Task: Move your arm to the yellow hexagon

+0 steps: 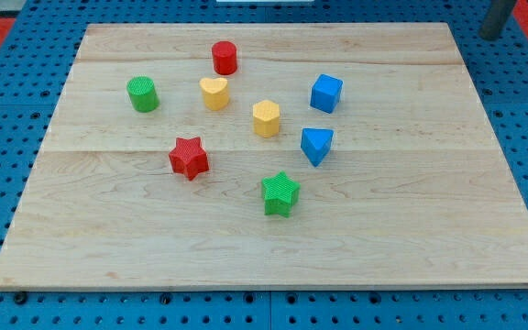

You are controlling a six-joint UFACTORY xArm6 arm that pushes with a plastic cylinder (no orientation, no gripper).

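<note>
The yellow hexagon (266, 118) sits a little above the middle of the wooden board (411, 229), with open wood all round it. From the hexagon, a yellow heart (214, 93) lies near at about ten o'clock, and a red cylinder (225, 58) stands farther off at eleven o'clock. A blue cube (326, 93) is near at two o'clock, and a blue wedge-like block (316, 145) – its exact shape is hard to make out – lies near at four o'clock. A green star (280, 193) rests at six o'clock, a red star (189, 157) at eight o'clock, and a green cylinder (142, 93) well apart at about nine to ten o'clock. None of the blocks touch. A dark rod-like part (500, 16) shows at the view's top right corner, off the board – far from the hexagon at two o'clock. I cannot tell whether its lower end there is my tip; it holds nothing and touches no block.
</note>
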